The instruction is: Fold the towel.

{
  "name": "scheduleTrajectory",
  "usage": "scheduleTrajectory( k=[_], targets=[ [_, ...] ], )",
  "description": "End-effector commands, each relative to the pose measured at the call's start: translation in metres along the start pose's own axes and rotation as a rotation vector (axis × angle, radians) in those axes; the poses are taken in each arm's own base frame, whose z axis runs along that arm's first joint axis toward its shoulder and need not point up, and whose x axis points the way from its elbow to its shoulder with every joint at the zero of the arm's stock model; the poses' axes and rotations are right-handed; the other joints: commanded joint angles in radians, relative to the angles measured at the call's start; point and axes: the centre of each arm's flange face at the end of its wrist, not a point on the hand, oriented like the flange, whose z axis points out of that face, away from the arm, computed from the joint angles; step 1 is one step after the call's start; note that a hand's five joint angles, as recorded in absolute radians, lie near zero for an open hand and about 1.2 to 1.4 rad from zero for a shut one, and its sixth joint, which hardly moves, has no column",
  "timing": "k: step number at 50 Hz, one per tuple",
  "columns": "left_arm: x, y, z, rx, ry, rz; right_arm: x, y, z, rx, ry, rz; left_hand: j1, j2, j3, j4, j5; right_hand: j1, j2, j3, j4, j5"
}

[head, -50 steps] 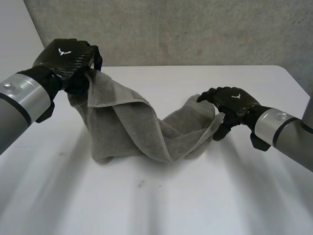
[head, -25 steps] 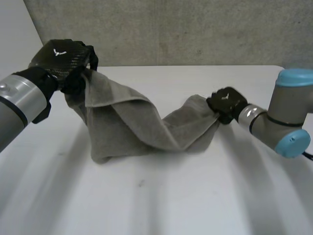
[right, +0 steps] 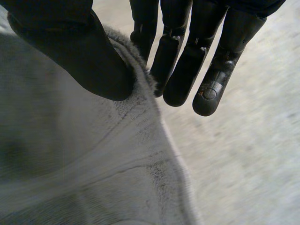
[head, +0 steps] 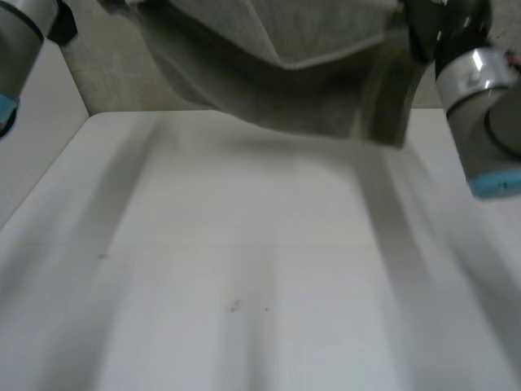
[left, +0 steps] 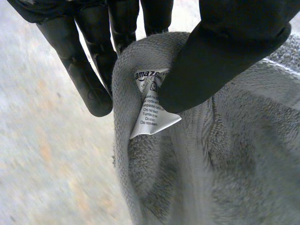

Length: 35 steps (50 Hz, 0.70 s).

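The grey towel (head: 309, 73) hangs across the top of the head view, held up over the far side of the white table (head: 244, 269) and sagging between our two arms. At one end our left hand (left: 234, 42) pinches a bunched edge between thumb and fingers, the thumb pressing on a white care label (left: 152, 112). At the other end our right hand (right: 65, 51) clamps the hem, thumb on one face, fingers behind. The cloth hides much of the grey wall (head: 106, 81); the right arm (head: 480, 106) stands at the upper right.
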Motion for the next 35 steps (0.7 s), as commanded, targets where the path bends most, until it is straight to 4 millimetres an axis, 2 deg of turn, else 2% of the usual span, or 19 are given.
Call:
scheduleTrajectory(
  k=[1, 2, 3, 4, 5, 7, 8, 10, 11, 13, 15, 16, 18, 19, 21, 22, 26, 30, 35],
  targets=[
    [-0.007, 0.082, -0.044, -0.280, -0.002, -0.101, -0.044, 0.038, -0.058, -0.134, -0.232, 0.059, 0.224, 0.183, 0.184, 0.178, 0.196, 0.422, 0.218, 0.207, 0.202, 0.236],
    [-0.012, 0.102, -0.057, -0.337, -0.011, -0.113, -0.053, 0.045, -0.073, -0.158, -0.289, 0.073, 0.224, 0.183, 0.184, 0.178, 0.196, 0.422, 0.218, 0.207, 0.202, 0.236],
    [-0.012, 0.102, -0.057, -0.338, -0.011, -0.114, -0.054, 0.045, -0.073, -0.159, -0.290, 0.073, 0.224, 0.183, 0.184, 0.178, 0.196, 0.422, 0.218, 0.207, 0.202, 0.236],
    [-0.014, 0.121, -0.070, -0.385, -0.014, -0.127, -0.063, 0.051, -0.086, -0.182, -0.342, 0.081, 0.224, 0.183, 0.184, 0.178, 0.196, 0.422, 0.218, 0.207, 0.202, 0.236],
    [-0.014, 0.122, -0.070, -0.385, -0.014, -0.127, -0.063, 0.051, -0.086, -0.182, -0.343, 0.081, 0.224, 0.183, 0.184, 0.178, 0.196, 0.422, 0.218, 0.207, 0.202, 0.236],
    [-0.012, 0.155, -0.094, -0.458, -0.012, -0.154, -0.078, 0.061, -0.109, -0.234, -0.420, 0.098, 0.224, 0.183, 0.184, 0.178, 0.196, 0.422, 0.218, 0.207, 0.202, 0.236],
    [-0.012, 0.155, -0.094, -0.458, -0.012, -0.154, -0.078, 0.061, -0.109, -0.235, -0.420, 0.098, 0.224, 0.183, 0.184, 0.178, 0.196, 0.422, 0.218, 0.207, 0.202, 0.236],
    [-0.012, 0.184, -0.116, -0.516, -0.022, -0.177, -0.088, 0.068, -0.124, -0.272, -0.464, 0.084, 0.224, 0.183, 0.184, 0.178, 0.196, 0.422, 0.218, 0.207, 0.202, 0.236],
    [-0.012, 0.184, -0.116, -0.516, -0.022, -0.177, -0.088, 0.068, -0.124, -0.272, -0.464, 0.084, 0.224, 0.183, 0.184, 0.178, 0.196, 0.422, 0.218, 0.207, 0.202, 0.236],
    [-0.014, 0.203, -0.134, -0.563, -0.036, -0.174, -0.092, 0.073, -0.131, -0.289, -0.483, 0.049, 0.050, 0.008, 0.009, 0.003, 0.022, 0.422, 0.218, 0.207, 0.202, 0.236],
    [-0.015, 0.209, -0.142, -0.589, -0.035, -0.152, -0.092, 0.074, -0.132, -0.292, -0.485, 0.037, -0.053, -0.095, -0.094, -0.099, -0.081, 0.422, 0.218, 0.207, 0.202, 0.236],
    [-0.015, 0.209, -0.142, -0.589, -0.035, -0.152, -0.092, 0.074, -0.132, -0.292, -0.485, 0.037, -0.054, -0.096, -0.095, -0.101, -0.082, 0.422, 0.218, 0.207, 0.202, 0.236],
    [-0.016, 0.214, -0.152, -0.622, -0.015, -0.056, -0.091, 0.073, -0.132, -0.289, -0.483, 0.032, -0.294, -0.335, -0.334, -0.340, -0.322, 0.422, 0.218, 0.207, 0.202, 0.236],
    [-0.016, 0.214, -0.152, -0.622, -0.015, -0.056, -0.091, 0.073, -0.132, -0.289, -0.483, 0.032, -0.295, -0.337, -0.335, -0.341, -0.323, 0.422, 0.218, 0.207, 0.202, 0.236],
    [-0.020, 0.212, -0.160, -0.648, 0.004, 0.054, -0.090, 0.072, -0.131, -0.291, -0.483, 0.037, -0.549, -0.591, -0.589, -0.595, -0.577, 0.422, 0.218, 0.207, 0.202, 0.236],
    [-0.020, 0.212, -0.160, -0.649, 0.004, 0.054, -0.090, 0.072, -0.131, -0.291, -0.483, 0.037, -0.550, -0.592, -0.591, -0.597, -0.578, 0.422, 0.218, 0.207, 0.202, 0.236],
    [-0.020, 0.197, -0.168, -0.661, 0.033, 0.176, -0.089, 0.072, -0.131, -0.300, -0.484, 0.041, -0.814, -0.856, -0.854, -0.860, -0.842, 0.422, 0.218, 0.207, 0.202, 0.236],
    [-0.018, 0.186, -0.172, -0.652, 0.045, 0.225, -0.089, 0.071, -0.131, -0.303, -0.485, 0.039, -0.876, -0.918, -0.917, -0.923, -0.904, 0.422, 0.218, 0.207, 0.202, 0.236],
    [-0.011, 0.155, -0.176, -0.610, 0.046, 0.271, -0.087, 0.072, -0.131, -0.329, -0.476, 0.039, -0.885, -0.927, -0.925, -0.931, -0.913, 0.422, 0.218, 0.207, 0.202, 0.236]
  ],
)
